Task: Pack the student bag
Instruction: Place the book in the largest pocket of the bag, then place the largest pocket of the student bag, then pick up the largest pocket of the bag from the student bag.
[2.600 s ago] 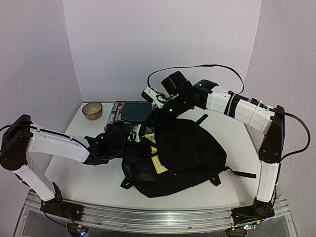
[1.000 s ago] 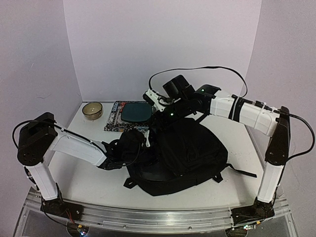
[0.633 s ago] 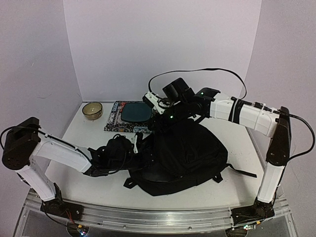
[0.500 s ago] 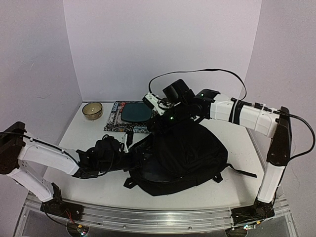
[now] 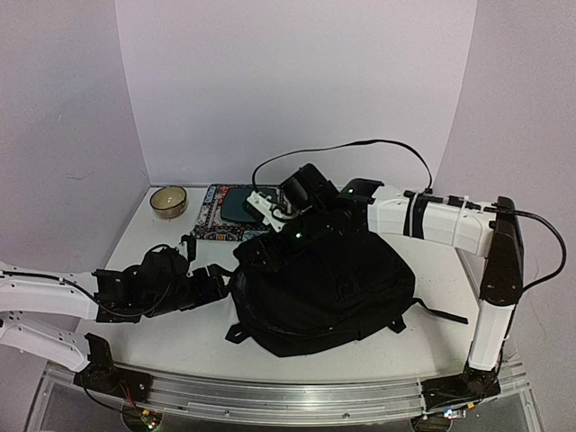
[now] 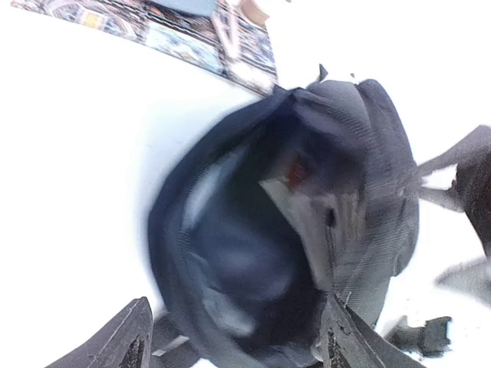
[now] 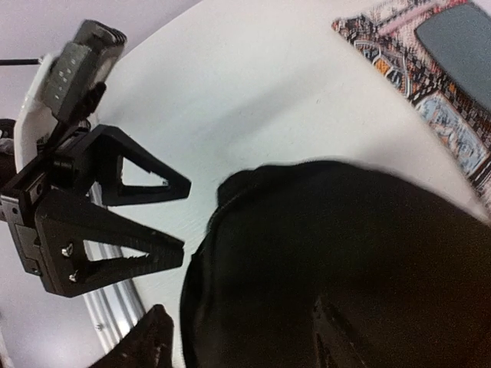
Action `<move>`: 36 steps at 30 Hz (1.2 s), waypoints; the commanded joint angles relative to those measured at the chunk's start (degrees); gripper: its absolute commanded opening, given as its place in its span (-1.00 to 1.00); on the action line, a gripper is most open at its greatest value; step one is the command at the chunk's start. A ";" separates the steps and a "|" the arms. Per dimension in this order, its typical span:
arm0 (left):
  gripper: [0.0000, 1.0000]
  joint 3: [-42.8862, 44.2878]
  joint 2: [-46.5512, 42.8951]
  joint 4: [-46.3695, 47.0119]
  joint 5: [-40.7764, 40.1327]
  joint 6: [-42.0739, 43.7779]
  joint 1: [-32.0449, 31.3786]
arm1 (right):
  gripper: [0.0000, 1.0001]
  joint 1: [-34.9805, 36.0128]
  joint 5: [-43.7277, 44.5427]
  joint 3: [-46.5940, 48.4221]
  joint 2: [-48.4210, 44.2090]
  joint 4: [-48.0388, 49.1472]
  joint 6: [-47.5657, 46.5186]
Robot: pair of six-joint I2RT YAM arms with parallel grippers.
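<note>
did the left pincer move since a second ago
Yes: the left pincer has pulled back left and toward the near edge, away from the patterned mat.

Large soft black fabric backpack [image 5: 328, 288]: slumped flat, centre of white table [image 5: 171, 337]. Main mouth gapes toward the left, dark interior exposed. Thin black strap trails off its right side.

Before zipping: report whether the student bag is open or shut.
Open. The left wrist view shows the student bag gaping at its mouth, dark interior exposed; contents blurred.
</note>
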 commanded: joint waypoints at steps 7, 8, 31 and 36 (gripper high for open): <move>0.57 8.13 0.91 -7.16 7.45 8.45 8.48 | 0.97 -2.42 6.45 -2.34 -6.04 -7.55 0.89; 0.57 9.12 1.46 -7.34 8.61 9.36 9.32 | 0.97 -3.11 7.10 -3.46 -7.64 -7.94 1.13; 0.64 24.38 13.01 -16.75 15.22 18.52 10.86 | 0.81 -5.96 25.58 -37.38 -36.60 -11.75 17.58; 0.64 26.78 11.13 -22.17 10.15 20.73 7.03 | 0.72 -5.93 21.43 -42.01 -39.05 -11.83 20.99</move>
